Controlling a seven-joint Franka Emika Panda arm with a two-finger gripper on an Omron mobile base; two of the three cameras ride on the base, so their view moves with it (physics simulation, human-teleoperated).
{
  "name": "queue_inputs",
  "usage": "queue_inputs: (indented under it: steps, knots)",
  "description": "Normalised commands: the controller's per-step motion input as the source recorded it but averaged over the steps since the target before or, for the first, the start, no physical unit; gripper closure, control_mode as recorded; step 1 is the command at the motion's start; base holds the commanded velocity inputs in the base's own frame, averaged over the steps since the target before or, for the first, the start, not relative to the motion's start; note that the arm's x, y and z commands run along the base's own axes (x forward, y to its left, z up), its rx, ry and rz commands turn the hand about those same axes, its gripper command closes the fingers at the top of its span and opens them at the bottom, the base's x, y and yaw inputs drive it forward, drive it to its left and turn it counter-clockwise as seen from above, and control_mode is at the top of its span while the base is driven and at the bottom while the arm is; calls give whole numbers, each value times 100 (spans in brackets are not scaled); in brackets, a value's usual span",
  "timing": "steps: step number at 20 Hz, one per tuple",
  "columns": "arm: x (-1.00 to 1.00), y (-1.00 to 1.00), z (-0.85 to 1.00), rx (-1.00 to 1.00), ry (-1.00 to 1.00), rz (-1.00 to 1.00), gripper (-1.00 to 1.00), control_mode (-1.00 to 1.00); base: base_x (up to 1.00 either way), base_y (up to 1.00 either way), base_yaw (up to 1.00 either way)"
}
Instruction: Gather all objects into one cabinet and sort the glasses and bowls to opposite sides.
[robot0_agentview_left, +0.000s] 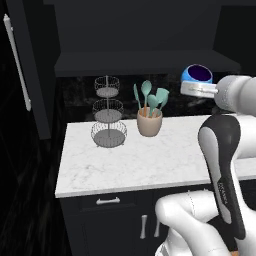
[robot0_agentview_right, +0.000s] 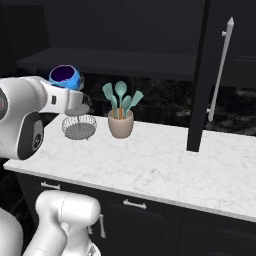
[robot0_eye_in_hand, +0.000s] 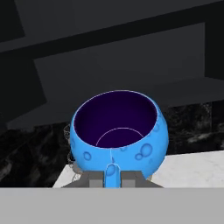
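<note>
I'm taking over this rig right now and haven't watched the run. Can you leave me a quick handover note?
Pincer: shut on the blue mug, held up in the air near the cabinet shelf.
Cabinet door stands open; the visible part of the shelf is bare.
On the counter: a wire tiered stand and a pot of teal utensils, neither part of the job.
Done: mug lifted.
Left: set it on the shelf to one side, then bring the other items.

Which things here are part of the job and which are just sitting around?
Part of the job:
blue mug, held in the pincer
black wall cabinet with its open door

Just sitting around:
beige pot of teal utensils
three-tier wire stand
</note>
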Motion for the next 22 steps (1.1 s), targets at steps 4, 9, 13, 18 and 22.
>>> queue_inputs:
  steps: [4, 9, 13, 18, 22]
  knots:
    - [-55, -7, 7, 1, 24, 0, 100, -100, 0, 0, 0]
    - [-53, -1, 0, -1, 24, 0, 100, -100, 0, 0, 0]
    - [-38, 0, -3, -1, 5, 0, 100, -100, 0, 0, 0]
    - [0, 0, 0, 0, 0, 0, 100, -100, 0, 0, 0]
    - [-5, 0, 0, 0, 0, 0, 100, -100, 0, 0, 0]
